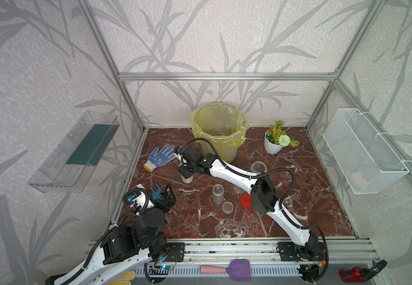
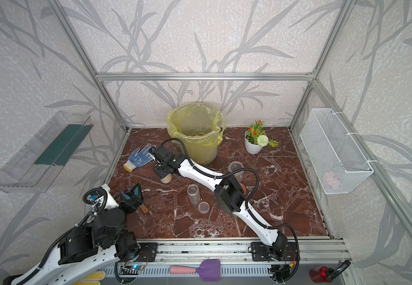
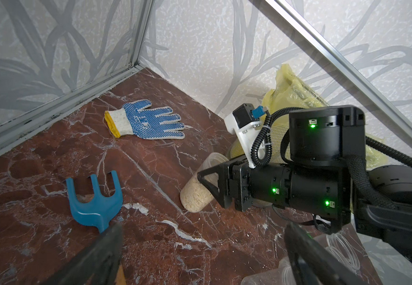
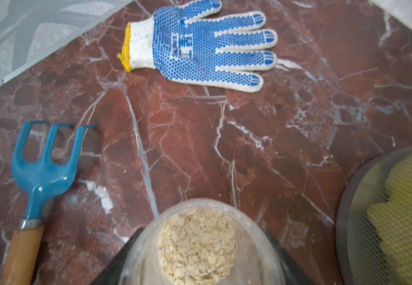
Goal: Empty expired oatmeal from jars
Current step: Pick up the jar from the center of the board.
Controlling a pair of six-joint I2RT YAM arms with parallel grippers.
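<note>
1. Biggest worry is the bin (image 1: pixel 221 130) with the yellow bag at the back of the table (image 1: pixel 298 209). Its rim sits high, so if the open jar (image 3: pixel 197 190) tips before it clears that rim, everything lands on the marble.
2. The right arm (image 1: pixel 229 170) lies stretched low across the middle, elbow over the red lid (image 1: pixel 245 200) and close to the empty jars (image 1: pixel 217 193). A careless swing toward the bin could knock those flying.
3. The left arm (image 1: pixel 126 241) sits folded at the near left corner. The left gripper (image 3: pixel 202 229) is empty, fingers wide apart, above the blue rake (image 3: pixel 94 202). No trouble there.
4. The open jar stands near the glove (image 1: pixel 160 158), no lid on. The right gripper (image 1: pixel 186 172) reaches it from the side, low and roughly level, a finger on either side. Honestly can't tell if they're squeezing it or just hugging it. A weak or off-centre pinch on smooth clear plastic could let it slip or twist.
5. The oatmeal (image 4: pixel 197 244) fills the lower part of that jar. The flakes are loose, so any early tilt dumps them.
</note>
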